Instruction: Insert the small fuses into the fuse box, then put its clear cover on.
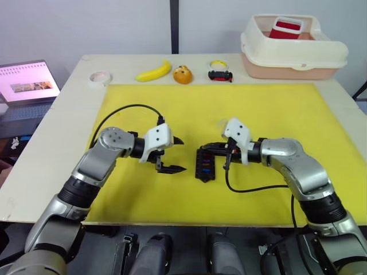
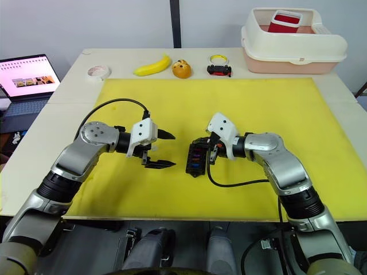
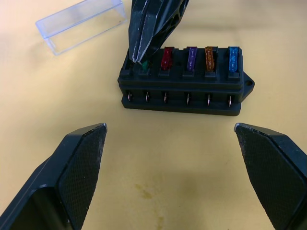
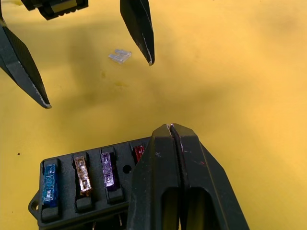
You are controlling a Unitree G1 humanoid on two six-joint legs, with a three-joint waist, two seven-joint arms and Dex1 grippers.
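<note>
Pressing fuse box (image 3: 186,81), right fingers (image 3: 152,29); left fingers (image 3: 79,158) spread wide

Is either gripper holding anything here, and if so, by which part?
The right gripper, jaws shut, holds nothing; its fingertips press on a green fuse at its slot in the fuse box. The left gripper is open and holds nothing.

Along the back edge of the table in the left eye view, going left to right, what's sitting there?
Roll of white tape → yellow banana → small orange round toy with a face → black-and-red toy car → cream plastic bin holding a red container.
</note>
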